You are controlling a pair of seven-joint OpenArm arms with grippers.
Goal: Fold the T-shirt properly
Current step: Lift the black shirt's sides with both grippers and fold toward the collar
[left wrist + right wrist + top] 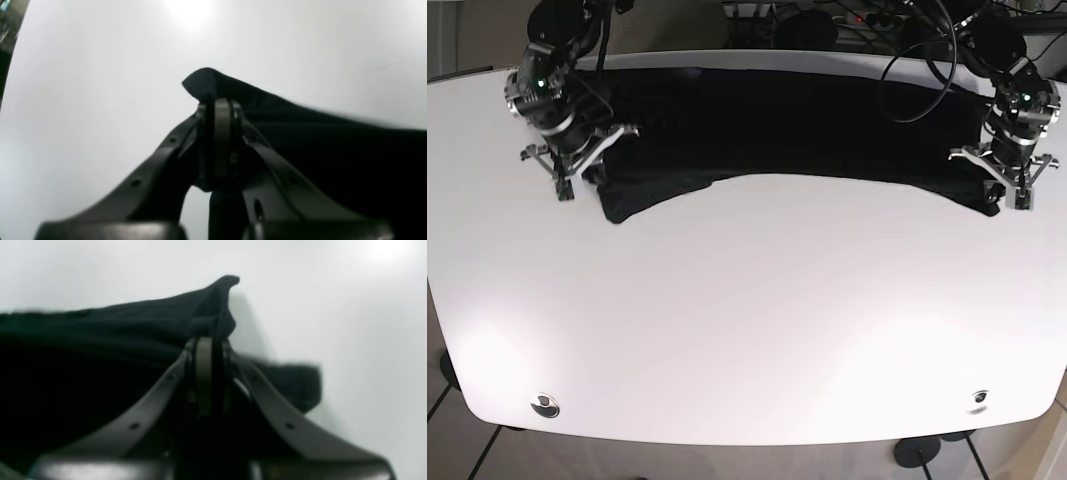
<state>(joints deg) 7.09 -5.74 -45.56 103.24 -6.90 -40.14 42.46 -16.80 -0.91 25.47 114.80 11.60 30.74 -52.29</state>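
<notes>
The black T-shirt point(797, 125) lies stretched across the far part of the white table point(747, 320). My left gripper point(218, 106) is shut on a pinched corner of the shirt point(206, 83); in the base view it is at the far right point(1005, 195). My right gripper point(208, 346) is shut on another raised corner of the shirt point(220, 300); in the base view it is at the far left point(577, 180). Both hold their corners lifted a little, and the cloth sags between them. A fold of shirt point(293, 380) lies to the right of the right gripper.
Cables point(917, 50) hang behind the table's far edge. Two small round fittings point(545, 405) sit near the front corners. The floor shows below the front edge.
</notes>
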